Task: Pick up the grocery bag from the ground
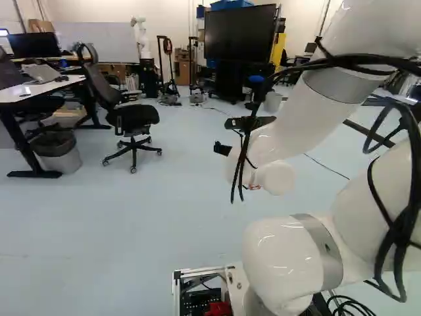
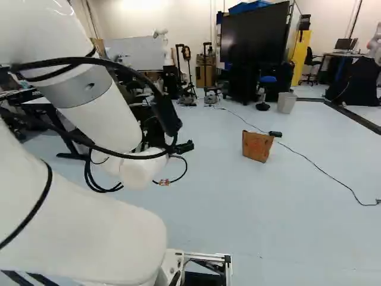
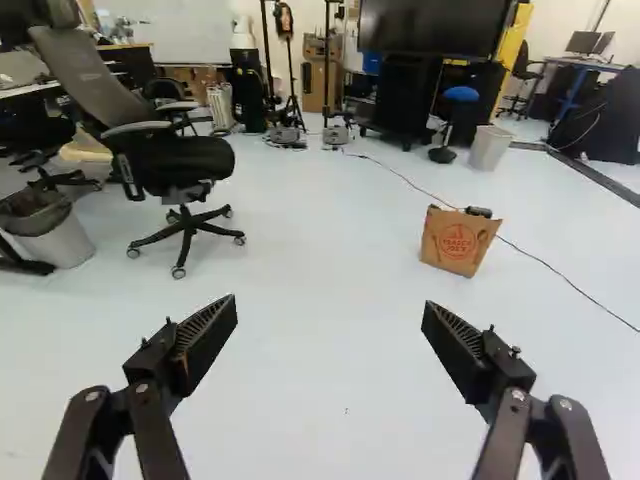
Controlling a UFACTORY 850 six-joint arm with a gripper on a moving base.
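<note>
Tool (image 3: 330, 315) wide open (nothing between its fingers).

The floor (image 3: 330, 390) is pale and smooth, extending ahead of the gripper (image 2: 186, 146). Ahead and right of the tool stands the brown paper bag (image 3: 455, 243); a black cable (image 3: 565, 270) runs behind it. Ahead and left: office chair (image 3: 185, 165) on castors, with a lined waste bin (image 3: 60, 240) farther left. Far ahead, to the right: blue-seated stool (image 3: 461, 94), pale bin (image 3: 490, 148) beside it.
</note>
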